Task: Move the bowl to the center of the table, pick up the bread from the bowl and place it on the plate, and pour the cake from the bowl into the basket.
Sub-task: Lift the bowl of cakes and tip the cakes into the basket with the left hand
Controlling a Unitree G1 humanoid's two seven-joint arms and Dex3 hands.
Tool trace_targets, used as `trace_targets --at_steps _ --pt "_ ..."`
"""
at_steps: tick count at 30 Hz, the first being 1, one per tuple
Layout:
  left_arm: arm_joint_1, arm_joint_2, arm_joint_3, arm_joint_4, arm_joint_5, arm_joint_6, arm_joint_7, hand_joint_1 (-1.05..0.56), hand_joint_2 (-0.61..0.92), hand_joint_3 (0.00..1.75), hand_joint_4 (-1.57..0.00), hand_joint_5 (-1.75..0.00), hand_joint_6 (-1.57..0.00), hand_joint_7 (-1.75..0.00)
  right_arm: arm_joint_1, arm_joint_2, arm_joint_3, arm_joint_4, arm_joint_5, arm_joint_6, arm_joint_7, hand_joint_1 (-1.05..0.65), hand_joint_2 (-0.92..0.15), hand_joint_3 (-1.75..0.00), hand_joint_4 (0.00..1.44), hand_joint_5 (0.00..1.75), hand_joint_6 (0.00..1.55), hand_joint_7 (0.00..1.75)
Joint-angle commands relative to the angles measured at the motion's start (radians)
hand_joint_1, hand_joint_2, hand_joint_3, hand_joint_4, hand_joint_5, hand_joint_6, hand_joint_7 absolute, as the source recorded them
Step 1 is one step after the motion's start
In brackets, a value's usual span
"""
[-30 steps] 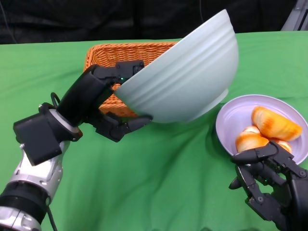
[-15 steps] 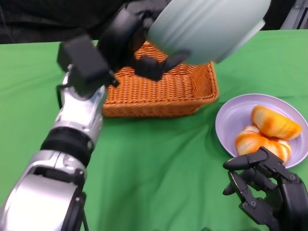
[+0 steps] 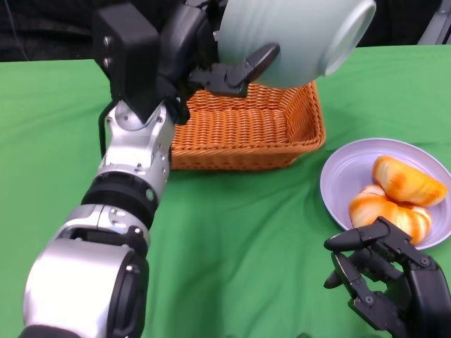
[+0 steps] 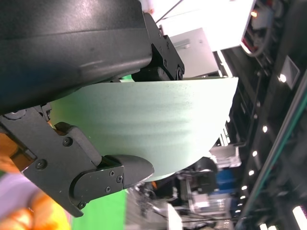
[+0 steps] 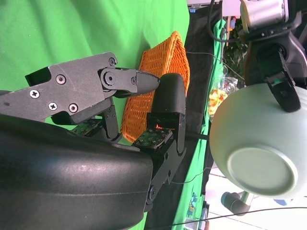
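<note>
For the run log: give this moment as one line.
left hand grips bowl, tipped over basket | right hand closed | bread on plate

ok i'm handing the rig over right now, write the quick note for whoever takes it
Left hand: grips the pale green bowl by its rim, raised and tipped steeply over the wicker basket, foot turned toward the camera.
Right hand: holds nothing, fingers closed, low near the plate.
Bread: on the lilac plate, at the right of the table.
Done: bread step looks finished.
In progress: the pour. No view shows the cake or the bowl's inside, so I cannot tell if it has dropped; the visible part of the basket floor looks bare.
Left: confirm the cake lands in the basket.
</note>
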Motion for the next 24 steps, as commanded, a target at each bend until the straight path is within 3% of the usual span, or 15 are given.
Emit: trace_targets --at_steps 1,4,9,16,24 --pt "-0.052 -0.006 0.055 0.023 -0.044 0.089 0.011 -0.17 0.5 1.16 -0.8 -1.75 -0.75 -1.39 0.003 -0.004 -0.005 0.009 0.007 -0.02 0.0 -0.1 -0.89 -0.37 0.71 1.47 0.65 1.19" --pt "-0.074 -0.012 0.099 0.047 -0.07 0.184 0.023 -0.14 0.5 1.27 -0.84 -1.75 -0.75 -1.53 0.004 -0.002 -0.006 0.012 0.009 -0.02 0.0 -0.09 -0.89 -0.38 0.72 1.46 0.66 1.19" --pt "-0.105 -0.006 0.185 0.085 -0.138 0.333 -0.007 -0.12 0.57 1.28 -0.82 -1.75 -0.72 -1.64 0.007 -0.005 -0.006 0.011 0.016 -0.023 0.008 -0.09 -0.89 -0.39 0.72 1.45 0.66 1.18" --pt "-0.137 0.002 0.265 0.125 -0.164 0.4 0.009 -0.15 0.7 1.05 -0.8 -1.75 -0.64 -1.7 0.008 -0.008 -0.012 0.018 0.016 -0.032 0.013 -0.1 -0.87 -0.43 0.71 1.46 0.66 1.18" --pt "-0.177 -0.006 0.357 0.161 -0.211 0.455 0.069 -0.13 0.72 1.04 -0.82 -1.75 -0.66 -1.69 0.015 -0.009 -0.013 0.015 0.01 -0.033 0.014 -0.11 -0.84 -0.46 0.72 1.44 0.67 1.18"
